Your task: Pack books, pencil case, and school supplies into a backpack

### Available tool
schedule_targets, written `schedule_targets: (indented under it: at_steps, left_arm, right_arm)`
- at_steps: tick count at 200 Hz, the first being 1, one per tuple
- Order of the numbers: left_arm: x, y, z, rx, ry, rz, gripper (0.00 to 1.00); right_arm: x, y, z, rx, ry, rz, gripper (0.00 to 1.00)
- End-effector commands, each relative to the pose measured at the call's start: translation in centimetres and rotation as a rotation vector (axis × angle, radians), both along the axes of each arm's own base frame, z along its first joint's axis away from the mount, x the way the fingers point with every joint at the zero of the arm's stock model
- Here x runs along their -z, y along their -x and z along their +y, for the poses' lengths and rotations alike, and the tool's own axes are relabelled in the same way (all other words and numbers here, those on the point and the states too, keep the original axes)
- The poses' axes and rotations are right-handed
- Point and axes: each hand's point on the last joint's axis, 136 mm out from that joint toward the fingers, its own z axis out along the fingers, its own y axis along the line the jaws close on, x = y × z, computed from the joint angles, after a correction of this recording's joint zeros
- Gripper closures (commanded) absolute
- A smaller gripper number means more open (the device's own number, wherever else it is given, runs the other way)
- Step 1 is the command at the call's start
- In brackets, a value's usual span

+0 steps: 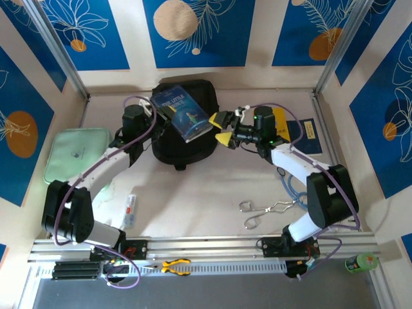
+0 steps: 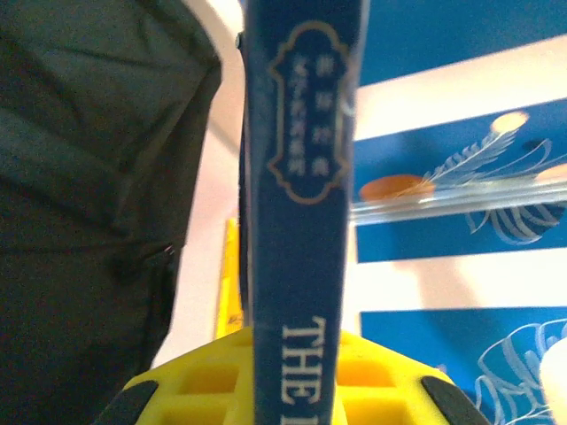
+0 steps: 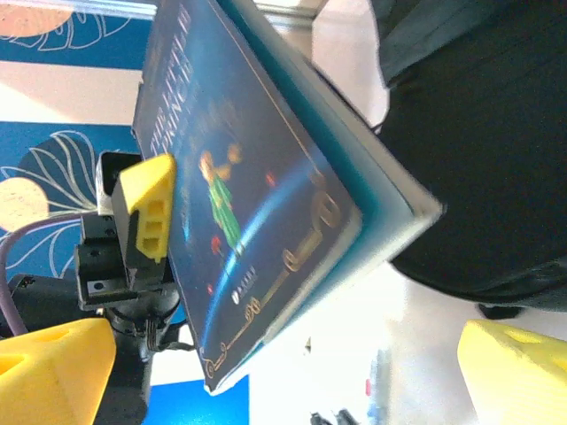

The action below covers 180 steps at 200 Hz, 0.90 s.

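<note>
Blue book (image 1: 185,114) sits clamped in our left claw (image 1: 153,108). The yellow fingers (image 2: 381,359) pinch its lower edge, so the spine rises straight out ahead of the claw. The backpack (image 1: 187,147) lies under the book and to the left of the spine in the left wrist view; we cannot tell whether the two touch. Our right claw (image 1: 223,127) stands released, jaws spread wide and gripping nothing, just off the book's near corner, with the cover tilted ahead of its fingers. Behind that claw, beside its wrist, lie the yellow book (image 1: 279,120) and the navy book (image 1: 309,132). A mint pouch (image 1: 77,154) lies outboard of our left arm.
</note>
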Motion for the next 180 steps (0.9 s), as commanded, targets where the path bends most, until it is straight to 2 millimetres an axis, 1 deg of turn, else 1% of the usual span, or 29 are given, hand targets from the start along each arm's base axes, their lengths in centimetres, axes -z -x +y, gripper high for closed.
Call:
schedule_targets:
  at_steps: [1,19,33,59,83,98,103,104,118,131,147,155,160,165,180]
  left_arm:
    - [-4.1,-1.1,1.0,-0.085,0.178,-0.117,1.00]
    - [-4.6,-1.1,1.3,-0.113,0.203,-0.133,1.00]
    - [-5.0,-1.0,1.6,-0.123,0.207,-0.139,1.00]
    - [-5.5,-0.8,1.6,-0.121,0.222,-0.142,1.00]
    - [-5.5,-0.6,1.7,-0.128,0.229,-0.145,1.00]
    - [-5.5,-0.6,1.7,-0.128,0.230,-0.143,1.00]
    - [-5.6,-0.6,1.7,-0.126,0.231,-0.144,1.00]
    - [-5.6,-0.6,1.7,-0.127,0.231,-0.145,1.00]
    - [-5.4,-0.6,1.7,-0.128,0.228,-0.142,1.00]
    - [-5.2,-0.6,1.7,-0.127,0.225,-0.139,1.00]
    - [-5.2,-0.5,1.7,-0.124,0.221,-0.140,1.00]
    - [-5.1,-0.5,1.6,-0.122,0.213,-0.140,1.00]
    - [-5.1,-0.5,1.6,-0.118,0.210,-0.141,1.00]
    - [-5.0,-0.5,1.5,-0.114,0.204,-0.143,1.00]
    - [-5.0,-0.3,1.5,-0.102,0.178,-0.154,1.00]
  right_arm:
    - [-3.0,-1.0,2.4,0.022,-0.133,-0.004,0.01]
    - [-3.5,-1.5,4.0,0.007,-0.162,0.003,0.01]
    - [-3.8,-1.9,4.8,-0.002,-0.186,0.004,0.01]
    - [-4.3,-3.1,5.3,0.020,-0.222,-0.003,0.00]
    - [-3.9,-4.1,5.3,0.088,-0.241,0.017,0.08]
    - [-3.8,-4.5,5.4,0.123,-0.238,0.011,0.18]
    - [-3.9,-4.6,5.3,0.134,-0.241,0.007,0.22]
    - [-4.0,-4.7,5.4,0.137,-0.244,0.003,0.24]
    - [-4.5,-4.8,5.5,0.144,-0.253,-0.015,0.34]
    - [-4.9,-4.8,5.6,0.144,-0.261,-0.027,0.43]
    - [-4.7,-4.9,5.5,0.153,-0.259,-0.027,0.52]
    - [-4.6,-4.9,5.5,0.157,-0.256,-0.031,0.62]
    - [-4.6,-4.9,5.4,0.162,-0.252,-0.030,0.73]
    - [-4.4,-4.9,5.3,0.166,-0.244,-0.023,0.80]
    - [-3.9,-4.8,4.9,0.178,-0.204,-0.017,0.91]
